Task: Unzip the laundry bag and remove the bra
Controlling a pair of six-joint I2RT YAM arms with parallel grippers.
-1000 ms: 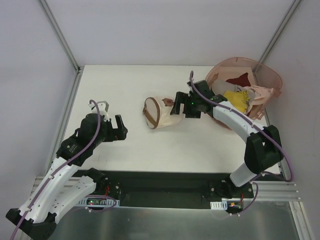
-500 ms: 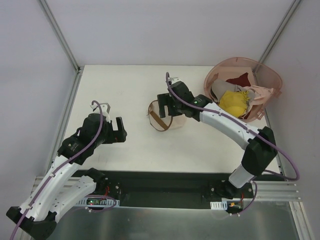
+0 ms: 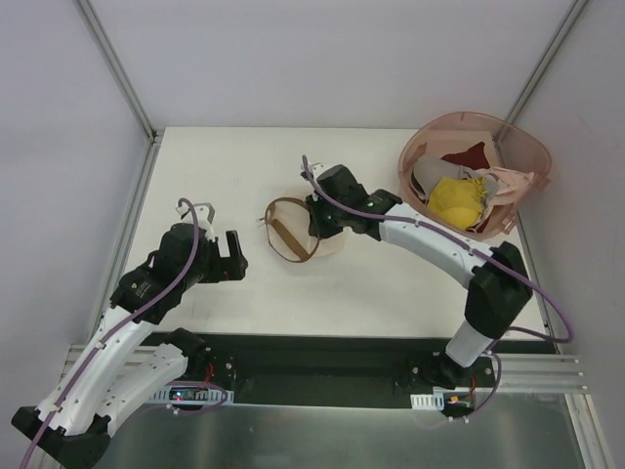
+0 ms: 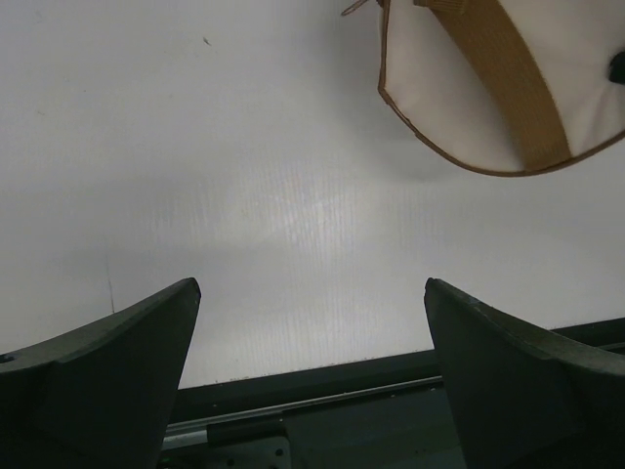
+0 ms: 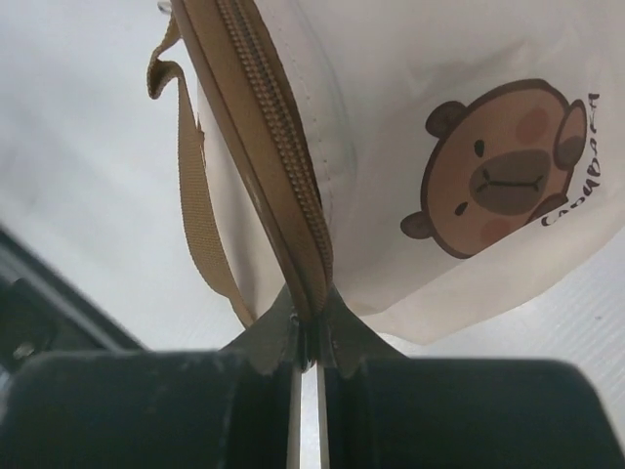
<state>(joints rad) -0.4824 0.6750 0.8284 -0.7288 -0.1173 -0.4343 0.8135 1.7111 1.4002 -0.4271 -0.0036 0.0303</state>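
The bag (image 4: pixel 444 88) runs off the left wrist view's top edge — its zipper (image 5: pixel 275 142) disappears between the right pincer's (image 5: pixel 308 318) tips, pull hidden.

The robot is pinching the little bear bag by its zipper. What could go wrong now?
1. The right gripper is shut on only the thin edge of the zipper trim of the laundry bag, so it could slip off when it pulls.
2. The left gripper is open and apart from the bag, so nothing holds the bag down. A pull may drag the whole bag across the table instead of unzipping it.
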